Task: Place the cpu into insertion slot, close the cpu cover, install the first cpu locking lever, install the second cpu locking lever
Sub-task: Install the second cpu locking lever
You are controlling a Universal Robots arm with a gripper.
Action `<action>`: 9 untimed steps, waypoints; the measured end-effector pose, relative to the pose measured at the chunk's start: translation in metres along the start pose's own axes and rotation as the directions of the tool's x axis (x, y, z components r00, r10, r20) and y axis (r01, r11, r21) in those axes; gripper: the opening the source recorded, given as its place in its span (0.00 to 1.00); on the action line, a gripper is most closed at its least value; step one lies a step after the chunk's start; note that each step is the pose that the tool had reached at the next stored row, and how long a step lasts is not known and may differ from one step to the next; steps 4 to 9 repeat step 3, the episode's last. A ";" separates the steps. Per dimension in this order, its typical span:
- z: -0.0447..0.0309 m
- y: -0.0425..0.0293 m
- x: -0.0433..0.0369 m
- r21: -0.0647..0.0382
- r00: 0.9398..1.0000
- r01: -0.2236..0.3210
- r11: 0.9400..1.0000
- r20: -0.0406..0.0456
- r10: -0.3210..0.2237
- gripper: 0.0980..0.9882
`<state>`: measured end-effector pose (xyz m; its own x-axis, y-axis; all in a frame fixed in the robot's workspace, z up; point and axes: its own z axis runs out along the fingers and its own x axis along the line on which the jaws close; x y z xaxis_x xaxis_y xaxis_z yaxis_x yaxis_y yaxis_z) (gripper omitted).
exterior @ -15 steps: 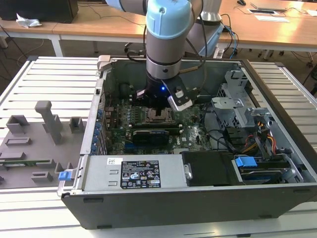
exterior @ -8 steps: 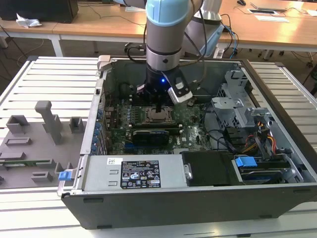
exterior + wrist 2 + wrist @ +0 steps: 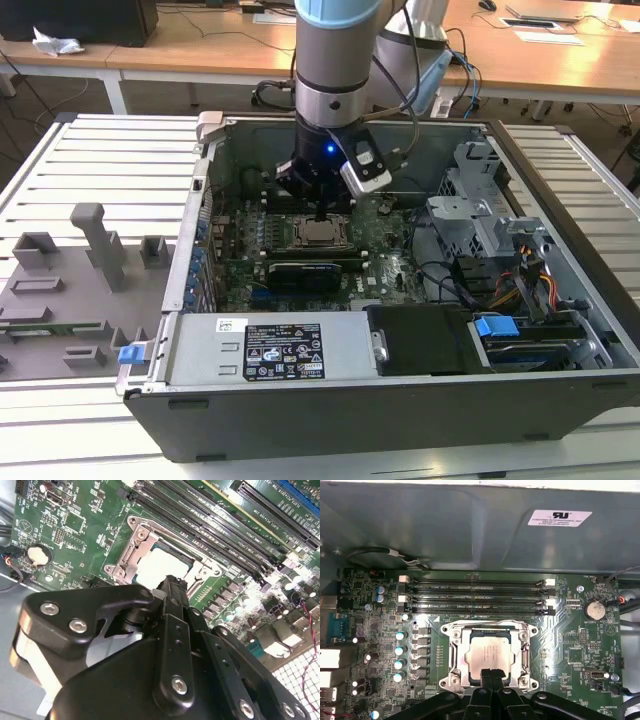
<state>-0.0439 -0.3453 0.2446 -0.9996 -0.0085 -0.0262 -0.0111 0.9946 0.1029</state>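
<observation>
1. Black gripper (image 3: 490, 671) links and bolt heads sit closest to you in both wrist views. The jaws are pressed together at their tips with nothing visibly pinched between them.
2. Around the jaws on every side stands the computer case (image 3: 300, 420), grey sheet metal with its side off. The arm reaches straight down into it.
3. Beneath the jaws lies the motherboard (image 3: 570, 645), glossy green and studded with small parts. Its long black memory slots (image 3: 475, 595) run well beyond the jaw tips.
4. Directly below the tips is the insertion slot (image 3: 456, 652), square, with a thin black rim and a bright stamped-metal surround bolted at its corners.
5. Seated flat in that slot is the cpu (image 3: 487, 652), a smooth silver-grey square. Its near edge is under the jaw tips, and the rest lies just beyond them.
6. Off to one side of the jaws, well apart, is a round silver coin battery (image 3: 594, 610).
7. My judgement: placing the chip looks done or nearly so. You cannot tell the cpu cover apart from the surround here, so treat the cover and both levers as not yet confirmed.
8. Any move from this pose calls for a clean vertical path, since a sideways drag could shift the chip on its pins.
</observation>
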 end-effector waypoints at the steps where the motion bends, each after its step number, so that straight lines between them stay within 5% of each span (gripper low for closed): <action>1: 0.0000 0.0002 0.0000 0.000 1.000 0.000 1.000 0.000 0.000 0.01; 9: 0.0001 0.0003 0.0000 0.000 1.000 0.000 1.000 0.000 0.000 0.01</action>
